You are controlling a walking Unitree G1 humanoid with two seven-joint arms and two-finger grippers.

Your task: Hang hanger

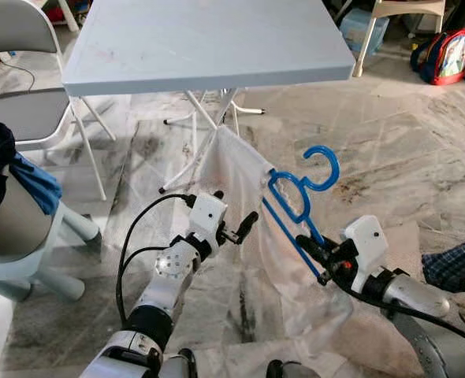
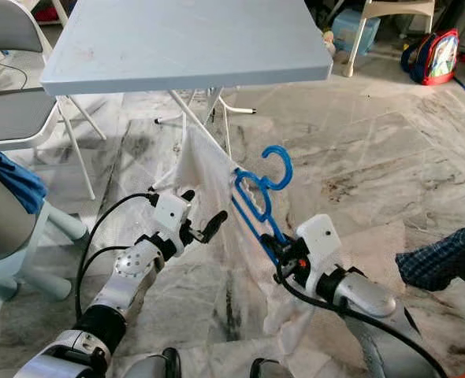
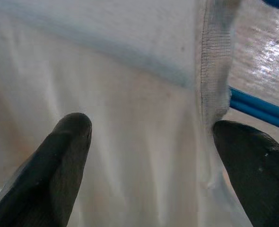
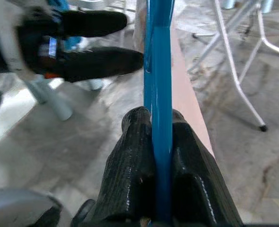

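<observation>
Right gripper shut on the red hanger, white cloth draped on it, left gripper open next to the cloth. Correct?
Not quite: the hanger is blue, not red, as the left eye view shows. The rest holds: right gripper is shut on it, white cloth draped on it, left gripper open beside the cloth.

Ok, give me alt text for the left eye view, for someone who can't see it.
The right gripper is clamped on the lower bar of a blue hanger carrying a sheer white garment, its hook pointing up. The left gripper, fingers apart, reaches toward the cloth. Behind stand a grey folding table and a marble floor.
</observation>
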